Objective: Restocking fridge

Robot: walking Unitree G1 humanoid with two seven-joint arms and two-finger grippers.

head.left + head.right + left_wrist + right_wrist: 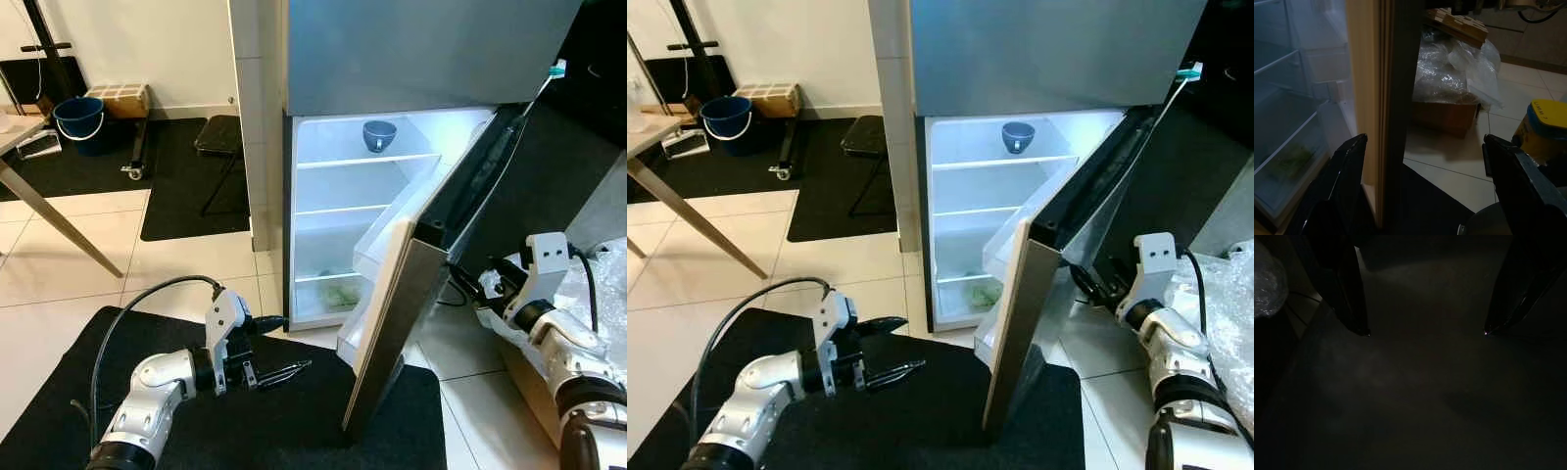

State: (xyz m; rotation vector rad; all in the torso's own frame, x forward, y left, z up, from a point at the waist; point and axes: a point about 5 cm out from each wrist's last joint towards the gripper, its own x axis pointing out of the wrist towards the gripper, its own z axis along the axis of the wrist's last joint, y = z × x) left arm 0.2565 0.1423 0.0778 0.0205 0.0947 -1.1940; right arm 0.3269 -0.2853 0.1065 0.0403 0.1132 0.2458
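The fridge (411,49) stands ahead with its lower door (392,313) swung partly open, edge toward me. On the top shelf sits a blue cup (379,134), and something green (343,292) lies in the bottom drawer. My left gripper (289,345) hovers low over the black mat, open, pointing at the door edge (1386,112), with nothing between its fingers. My right gripper (1085,281) reaches to the door's outer face from the right. In the dark right wrist view its fingers (1354,308) stand apart. A yellow tub with a yellow lid (1545,127) sits on the floor beyond the door.
A cardboard box with crumpled plastic wrap (1449,73) lies on the floor right of the fridge. A table leg (49,220), a blue bucket (78,117) and a black stool (220,137) stand at the left. A black mat (245,421) covers the floor below me.
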